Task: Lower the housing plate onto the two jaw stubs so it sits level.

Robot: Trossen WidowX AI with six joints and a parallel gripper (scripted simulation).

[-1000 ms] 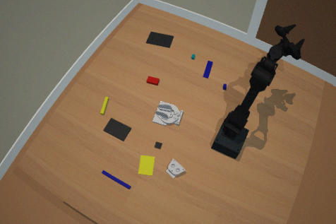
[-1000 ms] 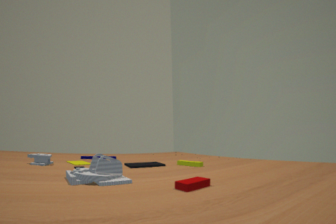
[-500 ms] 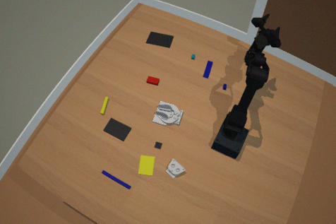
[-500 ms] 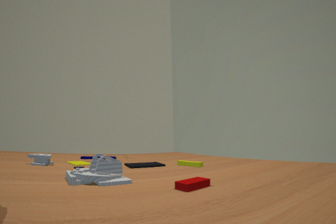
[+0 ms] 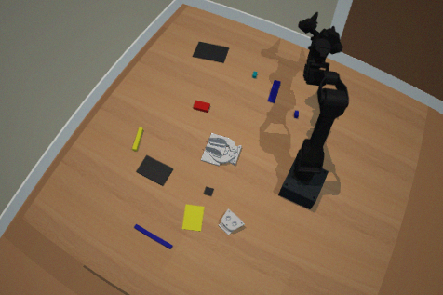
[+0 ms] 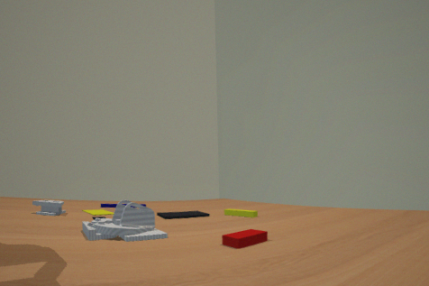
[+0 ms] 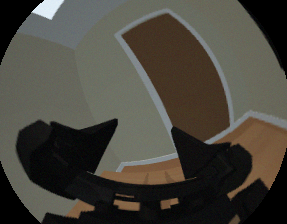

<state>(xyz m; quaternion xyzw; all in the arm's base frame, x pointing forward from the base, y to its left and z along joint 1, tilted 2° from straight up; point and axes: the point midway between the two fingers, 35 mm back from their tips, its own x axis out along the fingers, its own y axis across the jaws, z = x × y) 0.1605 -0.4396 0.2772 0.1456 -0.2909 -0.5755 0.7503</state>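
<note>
There is one gripper (image 5: pixel 325 21) (image 7: pixel 146 125), and its two fingers are spread apart with nothing between them. It is raised well apart from the white parts.

On the desk (image 5: pixel 261 185) (image 6: pixel 324 252) I count two white parts. One is the small piece with two round holes, which seems to be the housing plate (image 5: pixel 234 219) (image 6: pixel 49 204); the other is the larger jaw assembly (image 5: pixel 221 149) (image 6: pixel 123 230). The housing plate is apart from this assembly, lower in the top view, near the one yellow sheet (image 5: pixel 193 218) (image 6: pixel 97 212). Its long axis goes from upper left to lower right in that view, the same direction as the row of its two holes. Its narrower side points to the lower left, and its long straight edge faces the arm base (image 5: pixel 298 192). In the exterior view its upper face looks about level.

Also there are two large dark rectangles, one small dark square, two long blue bars, one small blue block, one yellow bar, one red block (image 5: pixel 202 106) (image 6: pixel 244 238) and one teal block.
</note>
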